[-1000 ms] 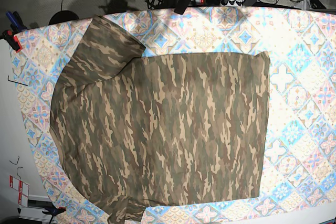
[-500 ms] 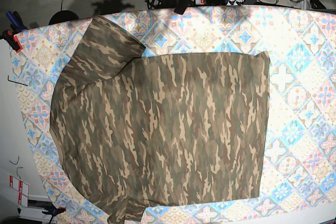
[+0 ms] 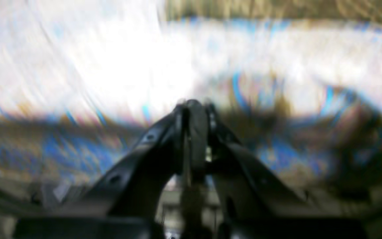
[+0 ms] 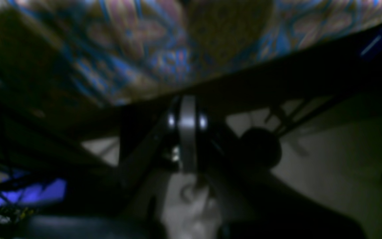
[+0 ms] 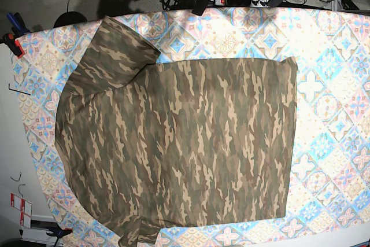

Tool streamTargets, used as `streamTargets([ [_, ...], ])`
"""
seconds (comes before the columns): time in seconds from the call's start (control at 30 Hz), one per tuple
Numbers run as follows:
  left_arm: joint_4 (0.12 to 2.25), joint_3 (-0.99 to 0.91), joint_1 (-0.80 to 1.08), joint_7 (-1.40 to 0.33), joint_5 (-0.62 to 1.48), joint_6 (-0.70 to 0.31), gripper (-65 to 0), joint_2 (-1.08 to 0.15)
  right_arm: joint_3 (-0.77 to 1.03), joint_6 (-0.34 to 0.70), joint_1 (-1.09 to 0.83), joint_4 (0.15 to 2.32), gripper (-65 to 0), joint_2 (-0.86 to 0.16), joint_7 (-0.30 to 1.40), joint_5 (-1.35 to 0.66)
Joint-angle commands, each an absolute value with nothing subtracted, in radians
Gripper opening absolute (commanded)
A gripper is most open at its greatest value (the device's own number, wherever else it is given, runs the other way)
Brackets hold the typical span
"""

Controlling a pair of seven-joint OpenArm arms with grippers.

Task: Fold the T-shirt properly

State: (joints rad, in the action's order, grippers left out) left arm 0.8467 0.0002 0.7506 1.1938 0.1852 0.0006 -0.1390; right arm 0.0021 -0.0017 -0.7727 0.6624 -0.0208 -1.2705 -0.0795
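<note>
The pastel blue, pink and cream diamond-patterned tablecloth (image 5: 341,85) is covering the whole work surface, and the large olive, brown and tan camouflage cotton T-shirt (image 5: 185,148) is lying spread flat across its middle and left part in the base view, not yet folded. The shirt's long axis is running left to right in that view: the straight hem is facing right and the shoulders are facing left, with one short sleeve (image 5: 115,50) angling toward the upper left and the other poking out at the lower left edge, partly cut off by the frame. Only the dark gripper tips are showing at the top edge of the base view. The black left gripper (image 3: 192,106) is sitting with its jaws together and empty above the cloth in a heavily blurred wrist view, and the black right gripper (image 4: 186,113) is likewise pressed together on nothing, seemingly looking along the table edge, though that view is dark and soft. Folding is probably just beginning; doing it well would mean opening both jaws first, pinching only the shirt fabric at matching points on one long side without catching the tablecloth, and carrying both hands across evenly so the fold line is staying parallel to the long axis
</note>
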Motion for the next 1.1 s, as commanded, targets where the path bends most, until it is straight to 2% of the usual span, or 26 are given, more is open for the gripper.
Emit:
streamTargets([
  [0.0, 0.918, -0.001, 0.78, 1.185, 0.185, -0.001, -65.0, -0.147, 0.007, -0.002, -0.802, 0.702, -65.0, -0.027, -1.302, -0.082],
  [0.13, 1.167, -0.002, 0.852, 1.001, 0.189, 0.001, -65.0, -0.176, 0.008, -0.002, -0.858, 0.835, -65.0, -0.03, -1.287, -0.082],
  [0.23, 1.366, -0.005, 0.906, 0.866, 0.191, 0.001, -65.0, -0.179, 0.01, -0.002, -0.909, 0.986, -65.0, -0.031, -1.205, -0.082],
  [0.43, 1.715, -0.071, 0.967, 0.596, 0.191, 0.001, -65.0, -0.193, 0.061, -0.002, -1.017, 1.371, -65.0, -0.058, -0.897, -0.081],
  [0.57, 1.931, -0.117, 0.972, 0.292, 0.191, -0.002, -65.0, -0.196, 0.124, -0.002, -1.05, 1.623, -65.0, -0.058, -0.651, -0.081],
  [0.63, 2.015, -0.14, 0.966, 0.131, 0.193, -0.002, -62.8, -0.196, 0.143, -0.002, -1.049, 1.718, -65.0, -0.059, -0.516, -0.081],
  [0.77, 2.075, -0.17, 0.889, -0.116, 0.194, -0.002, -58.0, -0.194, 0.166, -0.002, -1.013, 1.87, -65.0, -0.064, -0.211, -0.087],
  [0.9, 2.078, -0.228, 0.823, -0.306, 0.225, -0.005, -54.8, -0.194, 0.166, -0.002, -0.915, 1.922, -64.4, -0.071, 0.033, -0.09],
  [1.07, 2.083, -0.38, 0.716, -0.55, 0.357, -0.124, -49.4, -0.197, 0.168, -0.002, -0.788, 1.923, -55.5, -0.071, 0.242, -0.107],
])
